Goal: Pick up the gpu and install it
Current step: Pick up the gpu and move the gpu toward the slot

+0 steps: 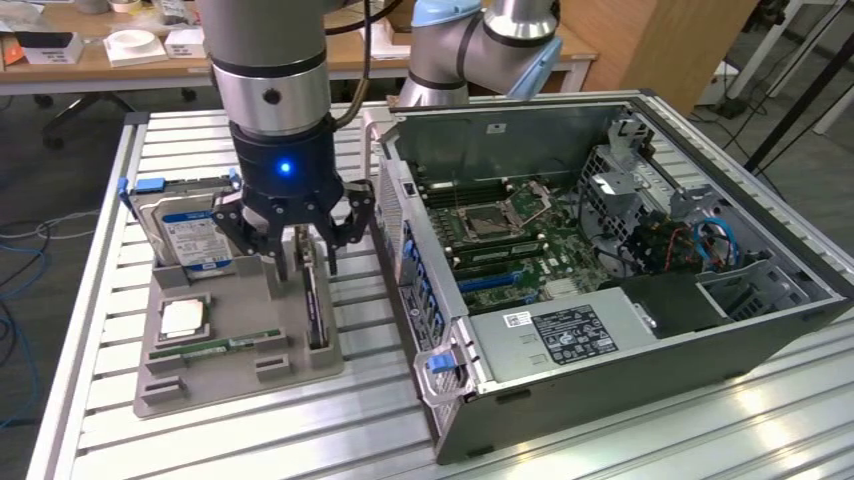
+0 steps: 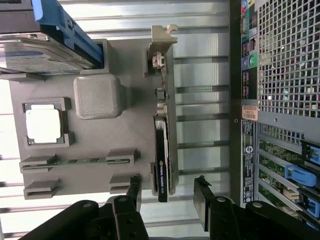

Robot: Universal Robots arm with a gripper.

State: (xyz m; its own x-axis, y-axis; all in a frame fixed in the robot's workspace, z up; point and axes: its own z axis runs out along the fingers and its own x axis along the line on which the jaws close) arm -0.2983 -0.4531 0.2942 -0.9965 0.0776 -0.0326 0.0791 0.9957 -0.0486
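Gripper (image 2: 167, 181) released, jaws spread wide either side of the gpu (image 2: 163, 150), which stands edgewise in the grey tray (image 2: 130, 65).

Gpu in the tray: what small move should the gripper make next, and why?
Probably lower straight down: the open gripper hangs above the gpu, which stands on edge in the grey tray, with a finger on either side and neither touching it.

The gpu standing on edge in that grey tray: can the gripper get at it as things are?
Probably yes. The gripper hangs open over the gpu, one finger on each side of the card, and nothing lies between them. The hard drive stands apart in the tray.
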